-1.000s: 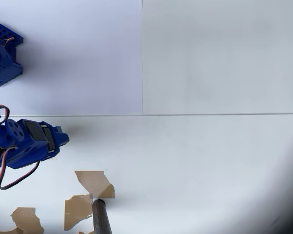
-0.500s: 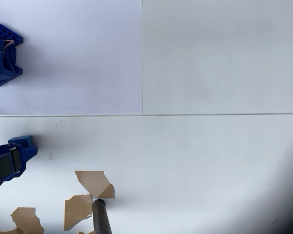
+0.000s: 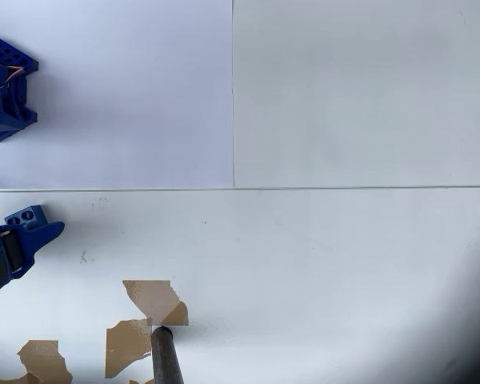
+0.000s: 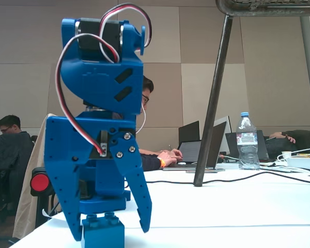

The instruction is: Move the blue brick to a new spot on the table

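Gripper (image 4: 109, 227) pointing straight down over the blue brick (image 4: 103, 231) in the fixed view, jaws spread apart, one finger tip dropping past the brick's left side and the other hanging clear on its right. Brick sitting flat on the table (image 3: 320, 264), studs up, squarely in the gap between the two fingers, gripped by neither.

From overhead, gripper (image 3: 34, 228) now tucked at the left edge, just below the seam line, with the brick (image 3: 26, 215) peeking out beside the finger tips. Half a second ago the blue brick already showing there at the finger tips, no studs in sight; a full second ago the whole servo assembly further right. So a retreat toward the left edge and a tilt that exposes the studs.

Meaning for the task: looks like a release just made. Brick close to the table's left margin. Chipped brown patches (image 3: 154, 299) and a dark pole (image 3: 166, 358) well apart, lower in the overhead view
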Available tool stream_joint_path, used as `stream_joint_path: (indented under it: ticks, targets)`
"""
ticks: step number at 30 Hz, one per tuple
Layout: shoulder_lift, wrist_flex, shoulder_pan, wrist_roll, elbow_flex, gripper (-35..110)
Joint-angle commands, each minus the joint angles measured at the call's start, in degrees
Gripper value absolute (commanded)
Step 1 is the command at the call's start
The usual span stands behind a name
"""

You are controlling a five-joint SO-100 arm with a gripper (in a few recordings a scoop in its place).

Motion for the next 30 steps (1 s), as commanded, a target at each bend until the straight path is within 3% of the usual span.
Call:
stream_joint_path:
  ticks: [1, 5, 12, 16, 21, 30]
  targets:
    - [1.93, 3.69, -2.99, 0.79, -8.17, 30]
    - [3.60, 2.99, -12.13, 2.29, -8.79, 17]
    - [10.37, -0.09, -40.61, 5.89, -3.60, 15]
    - [20.57, -8.79, -57.48, 3.52, 8.70, 12]
    - [31.99, -14.68, -76.03, 7.91, 21.53, 3]
    - [47.29, -23.38, -96.24, 11.34, 41.31, 0]
